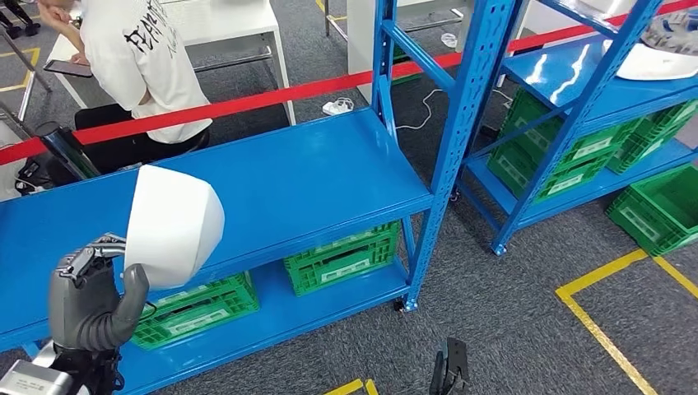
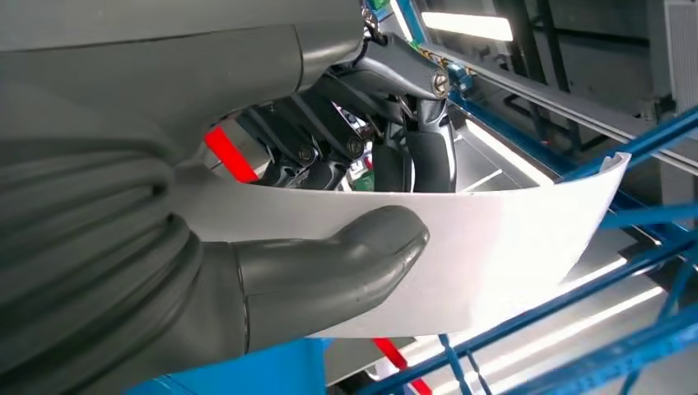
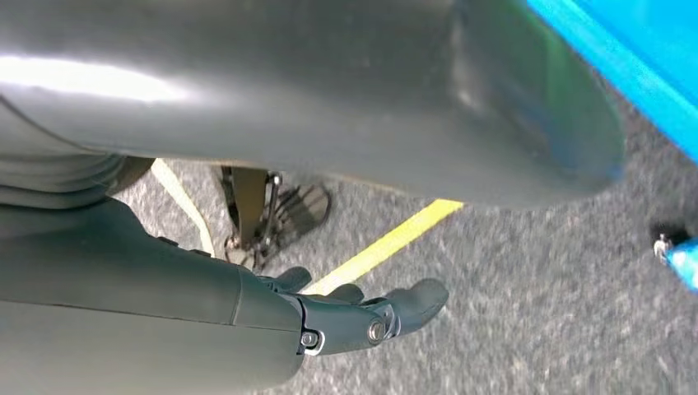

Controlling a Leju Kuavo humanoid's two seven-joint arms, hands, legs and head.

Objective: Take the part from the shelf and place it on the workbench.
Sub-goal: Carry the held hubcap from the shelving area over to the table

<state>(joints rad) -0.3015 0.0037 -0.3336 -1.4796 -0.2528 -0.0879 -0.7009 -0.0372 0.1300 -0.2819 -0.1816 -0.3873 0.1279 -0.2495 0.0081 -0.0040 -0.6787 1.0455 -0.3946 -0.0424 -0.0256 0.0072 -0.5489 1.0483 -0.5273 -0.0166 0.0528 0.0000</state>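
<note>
The part is a white curved shell, raised above the front of the blue shelf at the lower left. My left hand grips its lower edge, thumb on the near face and fingers behind. In the left wrist view the thumb presses on the white shell while the dark fingers hook over its rim. My right hand hangs over the grey carpet with its fingers loosely extended and nothing in it.
Green crates sit on the lower shelf level. A second blue rack with more green crates stands to the right. A person in a white shirt sits behind a red barrier tape. Yellow floor lines mark the carpet.
</note>
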